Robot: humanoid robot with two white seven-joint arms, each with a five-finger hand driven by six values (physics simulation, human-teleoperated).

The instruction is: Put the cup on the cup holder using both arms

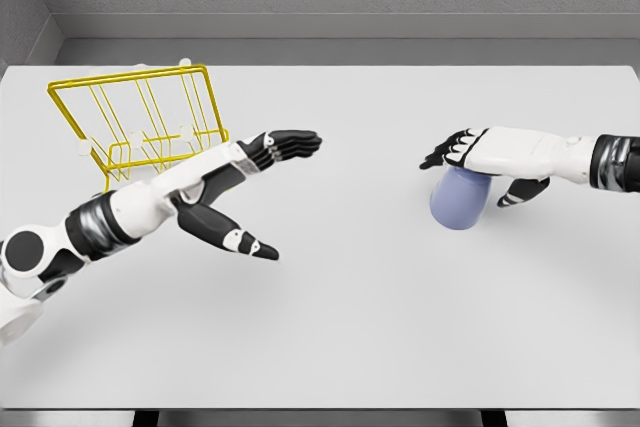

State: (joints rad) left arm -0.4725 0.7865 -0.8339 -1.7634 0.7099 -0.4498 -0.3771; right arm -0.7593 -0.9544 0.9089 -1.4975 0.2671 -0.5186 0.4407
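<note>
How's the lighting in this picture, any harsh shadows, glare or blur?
Head view: soft, even light; only faint shadows on the table under the left hand and cup; no glare; everything sharp, including the yellow rack.

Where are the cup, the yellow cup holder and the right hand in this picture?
cup [456,205], head view, on its pale blue side wall below the hand.
yellow cup holder [128,82], head view, on the top wire of its frame.
right hand [490,154], head view, on the white back of the hand.

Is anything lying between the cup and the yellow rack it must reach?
Only the left hand, open, with its forearm, lies on the line from the cup under the right hand to the yellow rack.
</note>
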